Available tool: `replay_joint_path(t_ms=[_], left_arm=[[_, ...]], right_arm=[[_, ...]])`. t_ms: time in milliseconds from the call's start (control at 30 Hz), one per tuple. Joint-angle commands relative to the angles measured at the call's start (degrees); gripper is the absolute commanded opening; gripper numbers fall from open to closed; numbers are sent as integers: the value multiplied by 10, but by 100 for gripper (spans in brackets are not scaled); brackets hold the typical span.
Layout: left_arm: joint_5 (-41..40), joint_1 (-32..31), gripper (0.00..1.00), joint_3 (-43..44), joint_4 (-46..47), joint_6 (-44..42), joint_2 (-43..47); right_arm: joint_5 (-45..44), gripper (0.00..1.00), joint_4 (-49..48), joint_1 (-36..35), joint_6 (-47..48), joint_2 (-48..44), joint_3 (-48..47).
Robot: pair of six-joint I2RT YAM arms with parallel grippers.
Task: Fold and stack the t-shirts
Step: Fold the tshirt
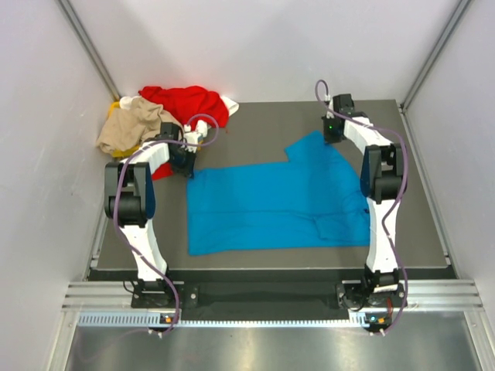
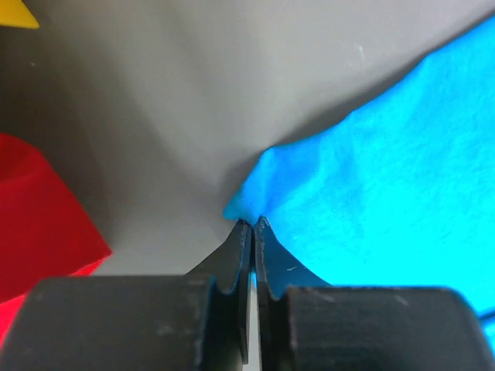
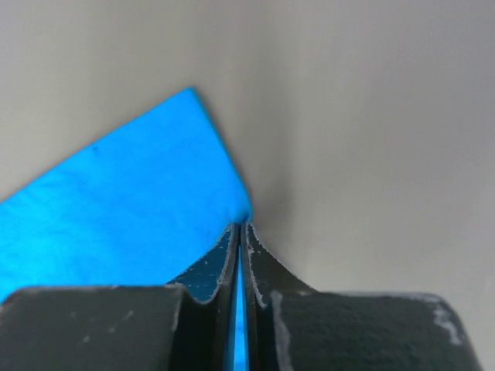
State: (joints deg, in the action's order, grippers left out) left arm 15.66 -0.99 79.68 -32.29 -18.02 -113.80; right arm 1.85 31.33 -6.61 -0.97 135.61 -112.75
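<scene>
Blue t-shirt (image 1: 271,205) lies with its near side folded over at the centre of the grey table (image 1: 418,232). Left gripper (image 2: 251,226) is clenched on the shirt's far left corner. Right gripper (image 3: 240,228) is clenched on its far right corner, with blue cloth showing between the jaws. Red t-shirt (image 1: 186,100) and beige t-shirt (image 1: 131,127) lie heaped together at the table's far left corner, with white cloth (image 1: 230,104) just right of the red.
</scene>
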Motion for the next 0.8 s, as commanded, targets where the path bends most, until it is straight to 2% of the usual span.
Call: replay_joint_path(t_ms=[0, 300, 533, 767], left_arm=[[19, 2, 0, 8, -11, -6, 0], [70, 3, 0, -51, 27, -60, 101], [81, 3, 0, -94, 9, -121, 150], [95, 3, 0, -143, -24, -180, 184]], right_arm=[[47, 0, 0, 1, -9, -46, 56], [70, 0, -43, 10, -30, -216, 191], [42, 0, -79, 14, -57, -386, 378], [3, 0, -67, 39, -92, -561, 590]])
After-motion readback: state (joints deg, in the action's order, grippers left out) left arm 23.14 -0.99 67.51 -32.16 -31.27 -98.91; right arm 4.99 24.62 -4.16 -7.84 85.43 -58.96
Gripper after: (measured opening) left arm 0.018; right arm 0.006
